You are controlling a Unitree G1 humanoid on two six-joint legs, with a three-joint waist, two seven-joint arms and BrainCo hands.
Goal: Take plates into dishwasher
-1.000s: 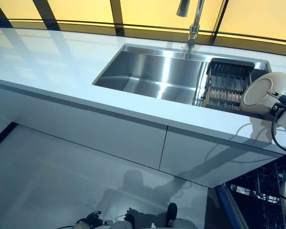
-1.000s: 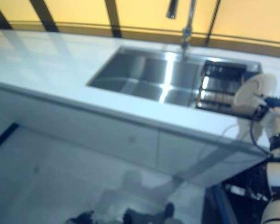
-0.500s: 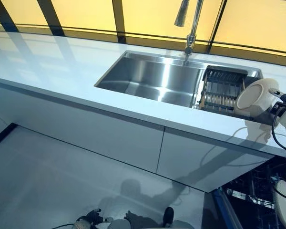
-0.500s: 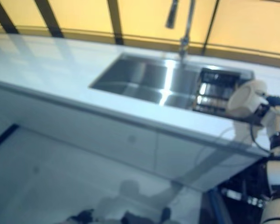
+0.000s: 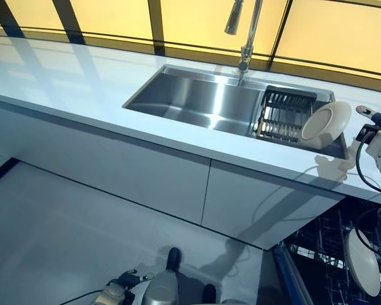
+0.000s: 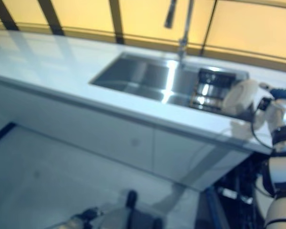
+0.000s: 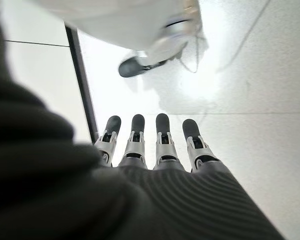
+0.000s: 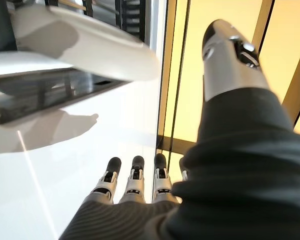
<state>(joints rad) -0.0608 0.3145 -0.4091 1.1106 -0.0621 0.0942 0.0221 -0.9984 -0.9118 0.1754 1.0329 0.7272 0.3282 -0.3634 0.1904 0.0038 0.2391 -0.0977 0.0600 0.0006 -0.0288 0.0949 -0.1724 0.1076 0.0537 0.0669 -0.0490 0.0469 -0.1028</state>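
Reaching in over the counter's point(image 5: 70, 76) right end, the right hand point(image 8: 135, 185) is released: its fingers lie straight in a row and its thumb point(image 8: 230, 60) stands out apart from them, curled round nothing. Just past the fingertips a white plate point(image 5: 326, 121) stands tilted on edge at the right end of the sink point(image 5: 197, 95); whether it touches the fingers I cannot tell. The plate's left rim is right beside a dark rack point(image 5: 282, 114) that sits in the sink's right part. Left of the rack the steel basin lies open, with the faucet point(image 5: 244, 32) rising at its far edge. Counter runs bare between the sink's near edge and the counter's front edge, and spreads wide to the left of the sink. Below the front edge hang flat cabinet fronts point(image 5: 146, 178). Under the counter's right end the dishwasher point(image 5: 324, 254) stands open, its wire racks showing, and a second plate point(image 5: 362, 264) stands on edge there, well below the hand. Grey floor point(image 5: 51, 235) lies open before the cabinets. The left hand point(image 7: 162, 145) hangs low over that floor, well apart from the counter, its fingers straight and holding nothing.
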